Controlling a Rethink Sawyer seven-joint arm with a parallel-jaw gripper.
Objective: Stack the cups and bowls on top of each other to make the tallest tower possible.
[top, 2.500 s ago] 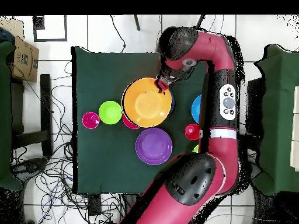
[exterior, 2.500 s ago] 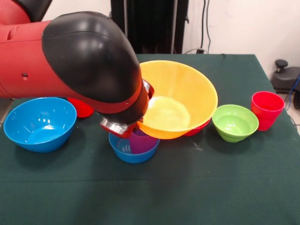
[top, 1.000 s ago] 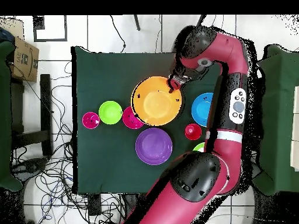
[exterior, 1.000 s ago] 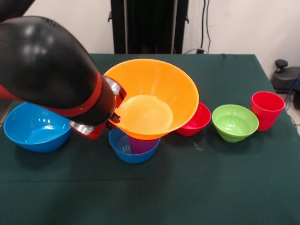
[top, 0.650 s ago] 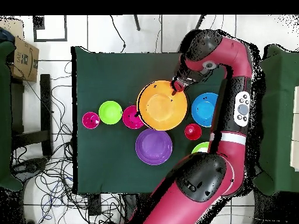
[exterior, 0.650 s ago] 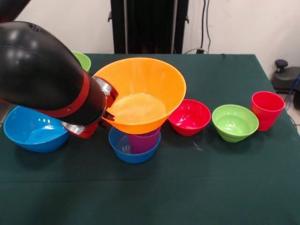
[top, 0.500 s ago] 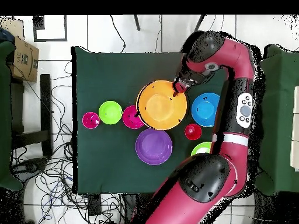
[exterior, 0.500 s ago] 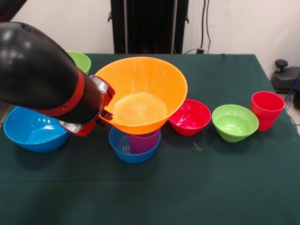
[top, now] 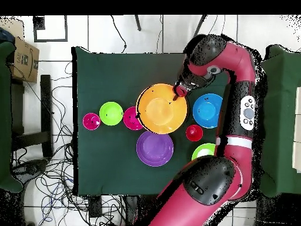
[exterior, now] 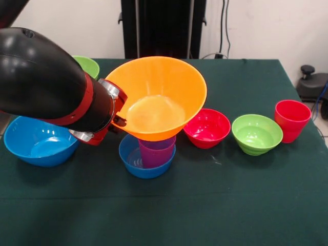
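Observation:
My gripper (exterior: pixel 119 121) is shut on the rim of the large yellow bowl (exterior: pixel 156 97) and holds it tilted, just above the purple cup (exterior: pixel 156 152). That cup stands in the small blue bowl (exterior: pixel 134 163). In the overhead view the gripper (top: pixel 178 91) pinches the yellow bowl (top: pixel 161 109), which hides that cup and bowl. To the right stand the red-pink small bowl (exterior: pixel 207 128), the small lime bowl (exterior: pixel 256 134) and a red cup (exterior: pixel 292 120). The large blue bowl (exterior: pixel 41 143) is at the left.
A lime green bowl (exterior: pixel 87 65) shows behind my arm. The overhead view shows the large purple bowl (top: pixel 154 148), a second red cup (top: pixel 194 132) and the lime bowl (top: pixel 203 151) on the robot's side. My arm (exterior: pixel 46 77) covers the table's left part.
My gripper has carried the yellow bowl leftward in the front view, off the red-pink bowl, to just above the purple cup. The arm swung away and uncovered the back lime bowl.

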